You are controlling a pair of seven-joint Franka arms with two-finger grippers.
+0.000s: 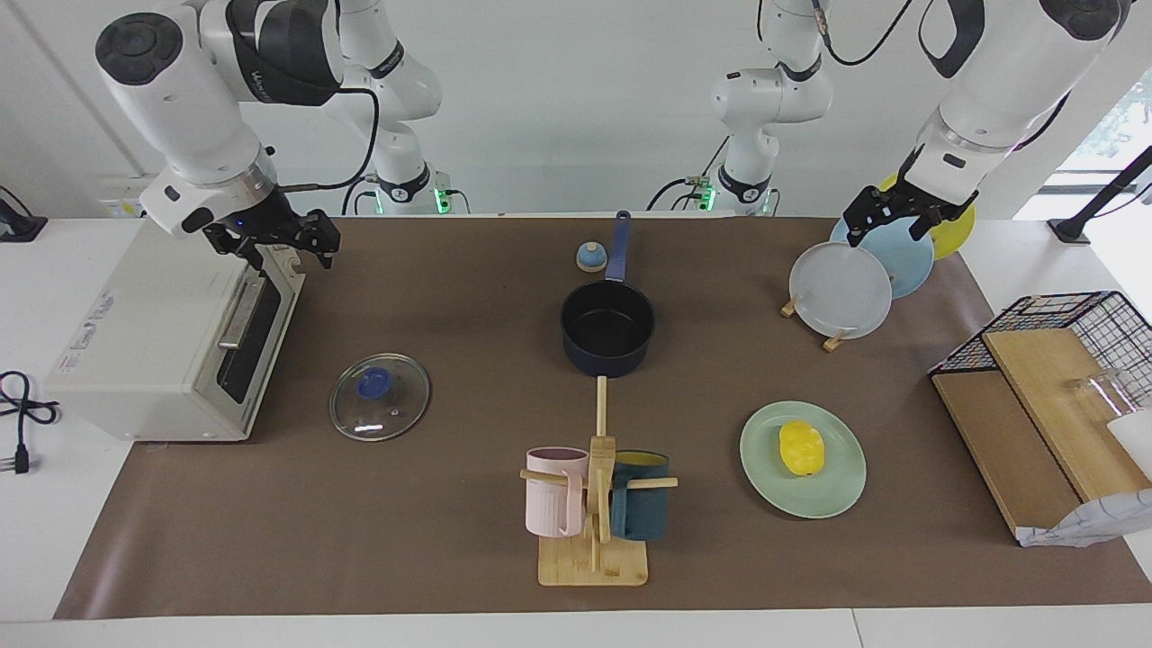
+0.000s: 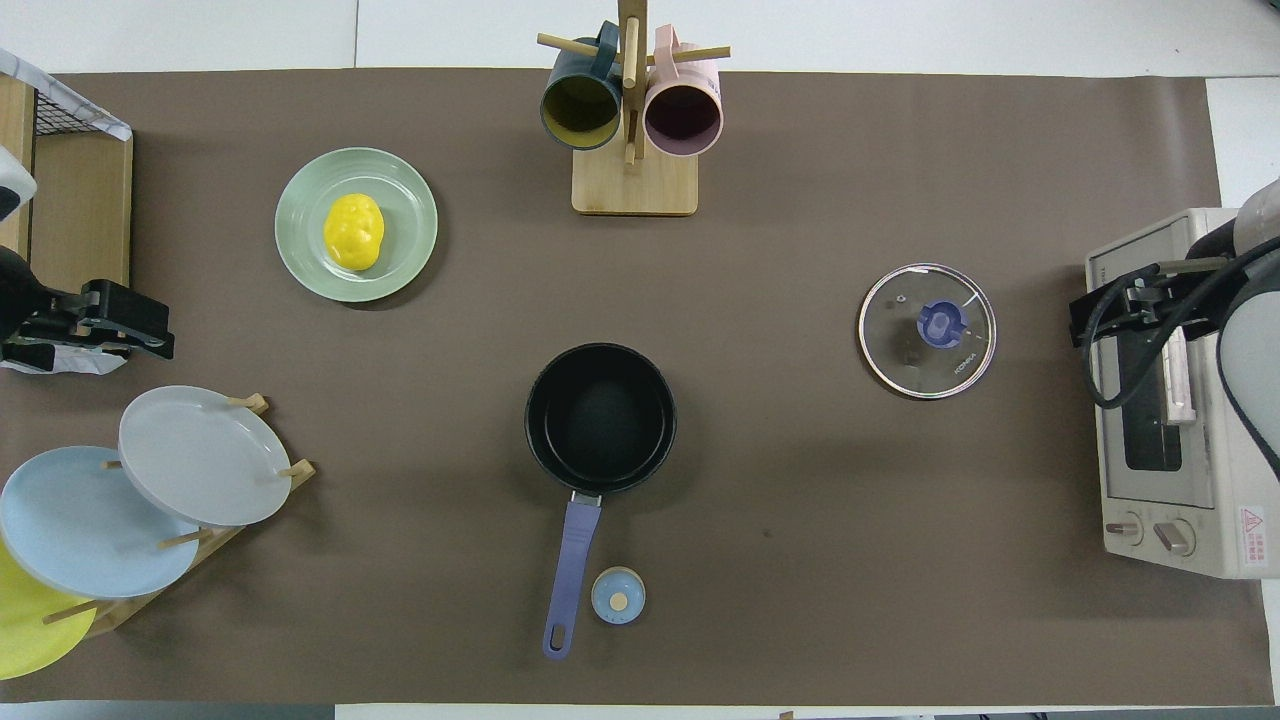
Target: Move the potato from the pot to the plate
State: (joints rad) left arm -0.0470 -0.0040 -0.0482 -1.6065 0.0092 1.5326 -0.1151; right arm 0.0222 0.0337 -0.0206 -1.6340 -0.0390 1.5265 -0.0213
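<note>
The small, lumpy bright-yellow potato [image 1: 802, 447] already lies on the pale mint-green round plate [image 1: 844, 490] near the counter's edge farthest from the robots, the navy saucepan [image 1: 607, 328] empty mid-counter — both grippers, left [image 1: 893, 216] and right [image 1: 281, 241], hang spread and empty, so best stay clear.

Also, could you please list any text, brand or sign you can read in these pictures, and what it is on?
"KONKA", roughly, tiny: on the glass lid.
Red warning triangle sticker, wording too small: on the oven.
Label on the oven's top: unreadable.
Lettering on the right arm: blurred.
Nothing else bears text.
</note>
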